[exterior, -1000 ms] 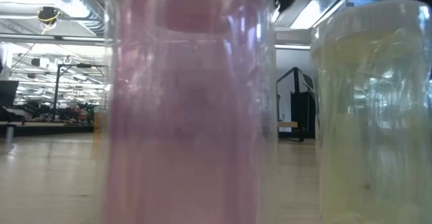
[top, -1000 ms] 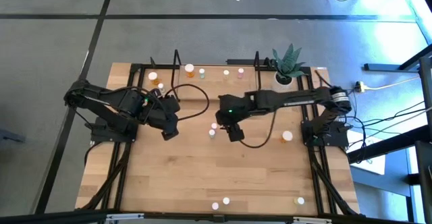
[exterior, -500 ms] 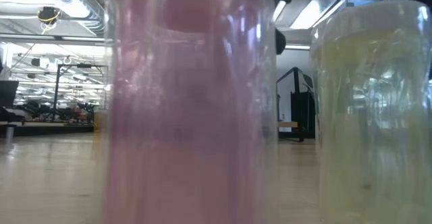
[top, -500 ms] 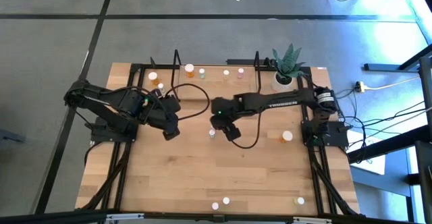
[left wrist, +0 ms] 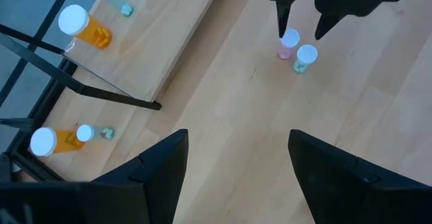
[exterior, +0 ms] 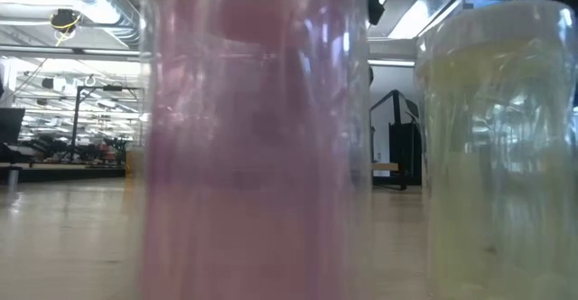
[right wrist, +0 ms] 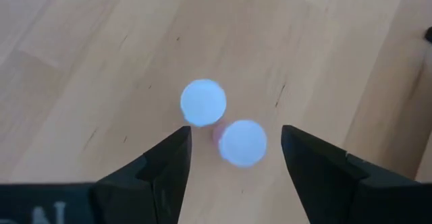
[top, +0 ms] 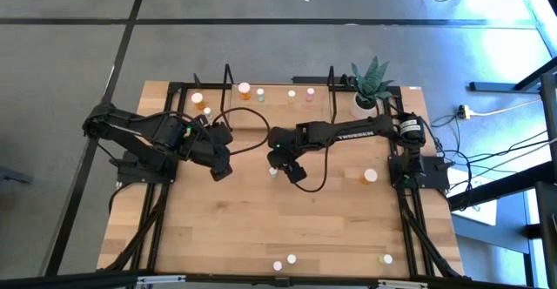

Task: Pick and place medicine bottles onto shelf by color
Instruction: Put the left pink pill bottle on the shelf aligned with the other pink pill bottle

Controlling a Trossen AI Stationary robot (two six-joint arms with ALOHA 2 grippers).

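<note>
Hovering: right gripper (right wrist: 233, 158) is held above two white-capped bottles (left wrist: 298, 49) mid-table, jaws spread, nothing pinched | left gripper (left wrist: 237, 158) is parked nearby, jaws spread, empty | more bottles are seen on the shelf (top: 270, 95)

High cam: straight down, whole table (top: 296, 228). Low cam: table level, bottles right at lens. Wrist cams share bottle pair (left wrist: 297, 48).

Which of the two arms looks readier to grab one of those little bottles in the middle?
The right: its open gripper hangs directly over the pink bottle and green bottle, while the left gripper waits off to the side.
</note>
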